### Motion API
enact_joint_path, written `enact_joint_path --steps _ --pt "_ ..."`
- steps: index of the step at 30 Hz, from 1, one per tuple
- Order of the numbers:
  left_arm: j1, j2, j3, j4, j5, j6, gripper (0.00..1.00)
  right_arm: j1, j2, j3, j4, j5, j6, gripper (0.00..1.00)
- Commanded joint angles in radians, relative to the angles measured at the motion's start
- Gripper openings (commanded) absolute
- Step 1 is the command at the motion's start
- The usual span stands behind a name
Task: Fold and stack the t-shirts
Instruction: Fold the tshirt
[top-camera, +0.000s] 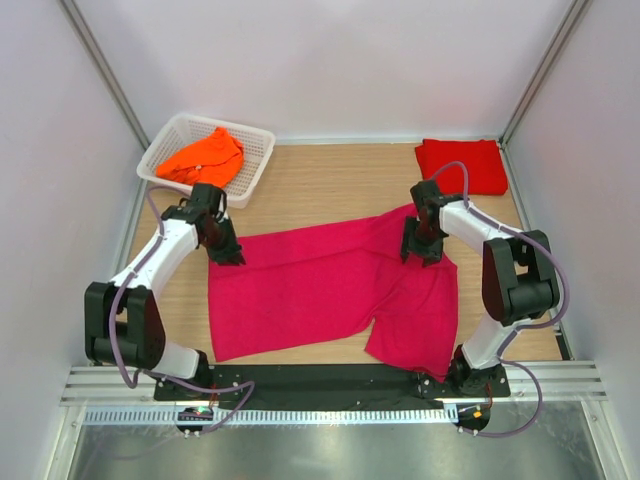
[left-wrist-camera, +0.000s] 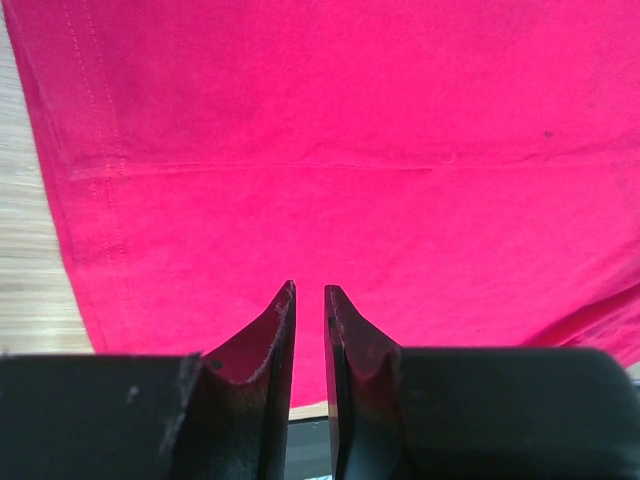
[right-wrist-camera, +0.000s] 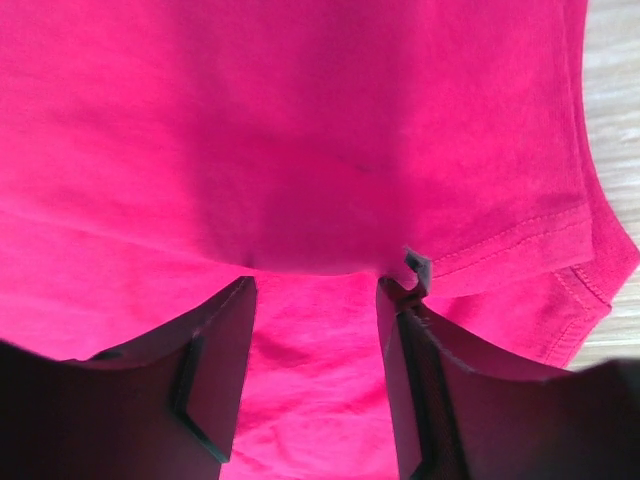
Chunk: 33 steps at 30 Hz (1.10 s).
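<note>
The magenta-pink t-shirt (top-camera: 320, 290) lies spread on the wooden table, one part folded down at the right. It fills the left wrist view (left-wrist-camera: 350, 130) and the right wrist view (right-wrist-camera: 300, 120). My left gripper (top-camera: 226, 254) is at the shirt's far left corner. Its jaws (left-wrist-camera: 308, 290) are almost together with only a narrow slit, and no cloth is between them. My right gripper (top-camera: 421, 250) is over the shirt's far right part, open (right-wrist-camera: 315, 282), its fingertips against a raised fold of cloth. The red t-shirt (top-camera: 462, 165) lies folded at the back right. The orange t-shirt (top-camera: 205, 157) is crumpled in the basket.
A white lattice basket (top-camera: 255, 150) stands at the back left. White walls close in the table on three sides. A black base plate (top-camera: 320, 378) runs along the near edge. Bare wood (top-camera: 330, 185) shows behind the pink shirt.
</note>
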Motion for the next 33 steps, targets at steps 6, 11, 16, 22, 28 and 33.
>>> enact_joint_path --steps 6,11,16,22,28,33 --pt "0.0 0.094 0.071 0.001 0.0 0.093 0.17 0.01 0.013 -0.03 0.062 0.105 0.008 0.4" --pt "0.0 0.157 0.11 0.025 0.011 0.142 0.16 0.01 0.016 0.029 0.058 0.156 0.031 0.2" --pt "0.0 0.184 0.131 0.024 0.037 0.159 0.15 0.01 0.051 0.099 0.041 0.209 0.067 0.16" --pt "0.0 0.18 0.093 0.036 0.051 0.168 0.14 0.008 0.223 0.246 0.082 0.232 0.061 0.22" --pt "0.0 0.183 0.096 0.025 0.045 0.171 0.13 0.008 0.354 0.513 -0.014 0.294 0.029 0.31" --pt "0.0 0.179 0.108 0.01 0.04 0.18 0.13 0.048 0.195 0.477 -0.117 0.335 0.003 0.41"
